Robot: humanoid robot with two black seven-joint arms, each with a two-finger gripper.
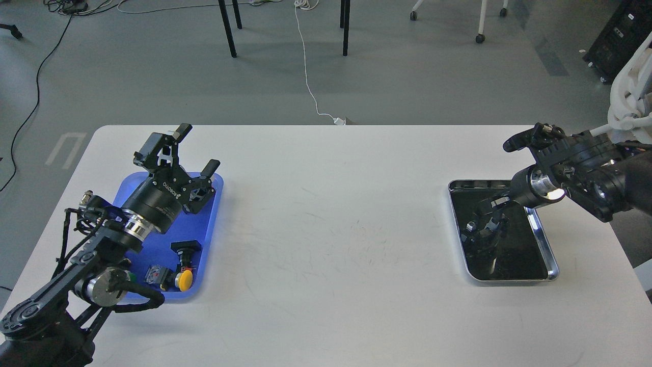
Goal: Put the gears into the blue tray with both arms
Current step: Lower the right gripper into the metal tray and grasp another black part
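No gears can be made out for certain. The likely place for them is the metal tray [544, 243], whose black floor shows only dark shapes and reflections below the right gripper [491, 214]; whether any of those is a gear is too small and dark to tell. The right gripper hangs low over that tray's far half, seen dark against the black inside, so I cannot tell whether its fingers are spread or closed, or whether they hold anything.

The blue tray [210, 224] lies on the other side of the table [326, 229], under and behind the left gripper [196, 150]. That gripper hovers over the tray's far end with its fingers spread wide and nothing between them. Nearer the robot than the gripper, the tray holds push-button switches, among them a yellow-capped one [184, 280] and a black one [186, 250]; no gear shows in it.

Judging from this, the task is early or mid-way: no gear visibly delivered, the right arm apparently at the picking stage, and the left arm free.
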